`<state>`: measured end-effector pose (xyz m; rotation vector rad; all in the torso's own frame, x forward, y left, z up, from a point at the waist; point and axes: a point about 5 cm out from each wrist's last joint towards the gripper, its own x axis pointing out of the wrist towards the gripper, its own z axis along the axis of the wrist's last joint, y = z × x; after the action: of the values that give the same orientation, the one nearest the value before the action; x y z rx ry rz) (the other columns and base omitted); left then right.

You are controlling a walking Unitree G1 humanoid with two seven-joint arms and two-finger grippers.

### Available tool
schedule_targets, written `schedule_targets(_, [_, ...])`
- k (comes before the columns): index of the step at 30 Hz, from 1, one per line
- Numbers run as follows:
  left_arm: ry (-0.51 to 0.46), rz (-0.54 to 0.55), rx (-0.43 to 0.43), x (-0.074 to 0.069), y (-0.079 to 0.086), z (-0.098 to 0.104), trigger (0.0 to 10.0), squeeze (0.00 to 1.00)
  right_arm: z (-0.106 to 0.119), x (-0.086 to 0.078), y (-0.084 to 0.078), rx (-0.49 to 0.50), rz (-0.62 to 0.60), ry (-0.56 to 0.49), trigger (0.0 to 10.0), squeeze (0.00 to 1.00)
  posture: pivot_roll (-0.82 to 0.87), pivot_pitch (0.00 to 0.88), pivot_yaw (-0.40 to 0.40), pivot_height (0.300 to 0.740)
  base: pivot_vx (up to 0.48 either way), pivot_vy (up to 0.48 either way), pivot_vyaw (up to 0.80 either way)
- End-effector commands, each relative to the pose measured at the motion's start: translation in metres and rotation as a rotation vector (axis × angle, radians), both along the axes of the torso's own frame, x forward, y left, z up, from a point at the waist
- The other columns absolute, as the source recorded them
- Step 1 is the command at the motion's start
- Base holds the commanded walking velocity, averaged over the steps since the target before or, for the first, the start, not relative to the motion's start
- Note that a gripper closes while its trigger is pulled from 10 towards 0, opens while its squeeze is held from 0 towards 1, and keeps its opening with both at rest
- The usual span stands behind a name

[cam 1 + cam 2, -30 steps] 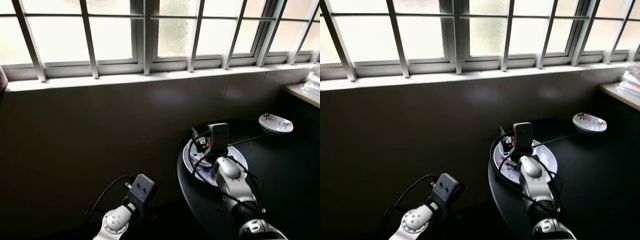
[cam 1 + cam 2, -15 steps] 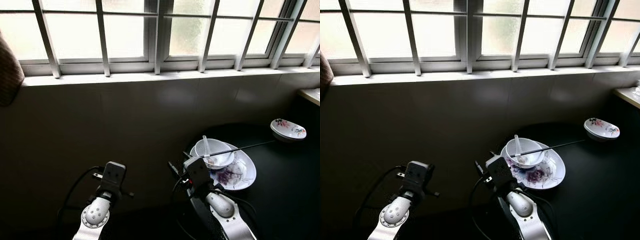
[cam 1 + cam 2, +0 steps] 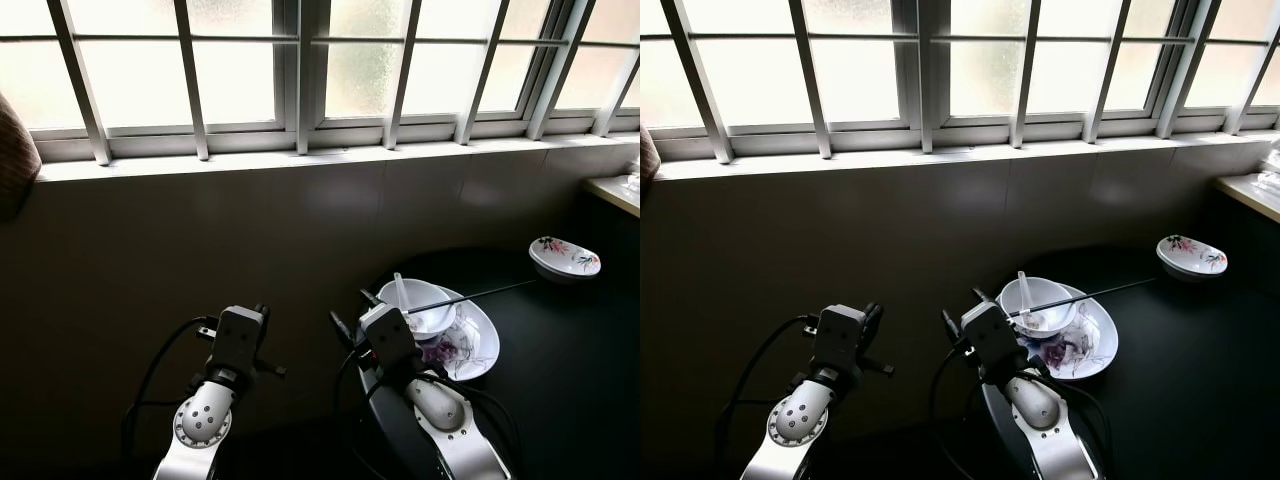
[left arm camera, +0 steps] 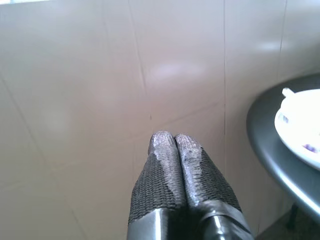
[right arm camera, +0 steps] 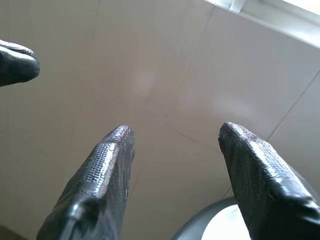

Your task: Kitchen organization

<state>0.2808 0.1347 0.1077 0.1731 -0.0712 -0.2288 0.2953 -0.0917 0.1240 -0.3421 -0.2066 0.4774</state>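
Note:
A flowered plate (image 3: 474,347) lies on the round dark table (image 3: 560,350), near its left rim. On the plate stands a white bowl (image 3: 428,305) holding a white spoon (image 3: 402,290). A thin dark chopstick (image 3: 480,293) rests across the bowl. My right gripper (image 3: 350,311) is open, just left of the plate by the table's edge, pointing at the tiled wall (image 5: 165,95). My left gripper (image 4: 168,140) is shut and empty, raised beside it further left, off the table.
A small flowered dish (image 3: 565,257) sits at the table's far right. A light counter corner (image 3: 618,190) shows at the right edge. The white window sill (image 3: 300,160) runs above the dark wall. A brown rounded object (image 3: 12,155) is at the left edge.
My right gripper has pulled back from over the plate and bowl to the table's left edge. The left arm has risen a little. The camera has shifted too.

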Motion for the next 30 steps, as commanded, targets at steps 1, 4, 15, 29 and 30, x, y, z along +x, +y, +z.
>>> schedule_targets(1, [-0.033, -0.024, -0.007, 0.003, -0.005, 0.009, 10.0, 0.00, 0.015, 0.004, 0.001, -0.017, -0.008, -0.066, 10.0, 0.00, 0.04, 0.000, -0.045, 0.740, 0.274, 0.000, 0.00])
schedule_targets(4, [-0.034, -0.028, -0.009, 0.003, -0.007, 0.010, 10.0, 0.00, 0.017, 0.004, 0.000, -0.015, -0.017, -0.074, 10.0, 0.00, 0.04, 0.000, -0.044, 0.740, 0.273, 0.000, 0.00])
schedule_targets(15, [-0.037, -0.049, -0.012, 0.004, -0.011, 0.011, 10.0, 0.00, 0.021, 0.007, -0.005, -0.016, -0.054, -0.094, 10.0, 0.00, 0.03, 0.000, -0.043, 0.740, 0.271, 0.000, 0.00])
schedule_targets(29, [-0.034, -0.071, -0.028, 0.004, -0.016, 0.010, 10.0, 0.00, 0.026, 0.010, -0.009, 0.003, -0.082, -0.102, 10.0, 0.00, 0.03, 0.000, -0.047, 0.740, 0.054, 0.000, 0.00])
schedule_targets(30, [-0.033, -0.070, -0.029, 0.004, -0.016, 0.010, 10.0, 0.00, 0.027, 0.011, -0.011, 0.009, -0.096, -0.107, 10.0, 0.00, 0.03, 0.000, -0.047, 0.740, 0.000, 0.000, 0.00])
